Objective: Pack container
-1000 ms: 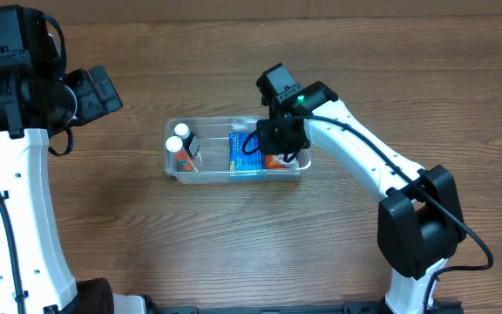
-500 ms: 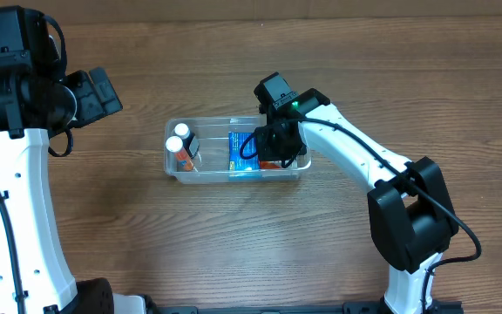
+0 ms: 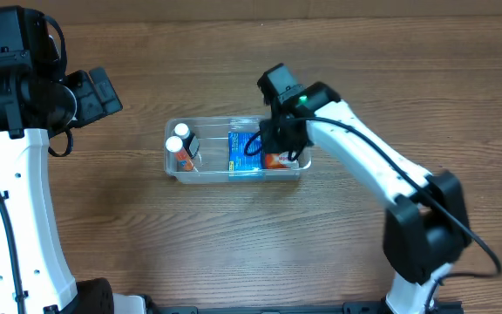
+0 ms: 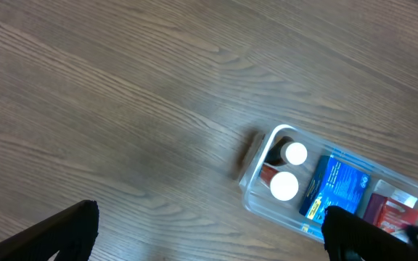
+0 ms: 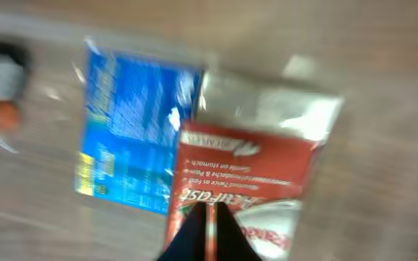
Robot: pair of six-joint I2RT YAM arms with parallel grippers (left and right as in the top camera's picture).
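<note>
The right gripper (image 3: pixel 279 150) has drawn back above the red packet (image 5: pixel 247 190), apparently deposited in the container (image 3: pixel 169 153); blur hides its finger spread.

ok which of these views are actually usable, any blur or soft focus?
Right wrist: heavy motion blur, print on the blue rectangular box and the red-and-white carton barely legible. Overhead: sharp, except the white right arm smears at its lower links. Left wrist: sharp, the clear plastic tub crisp.
</note>
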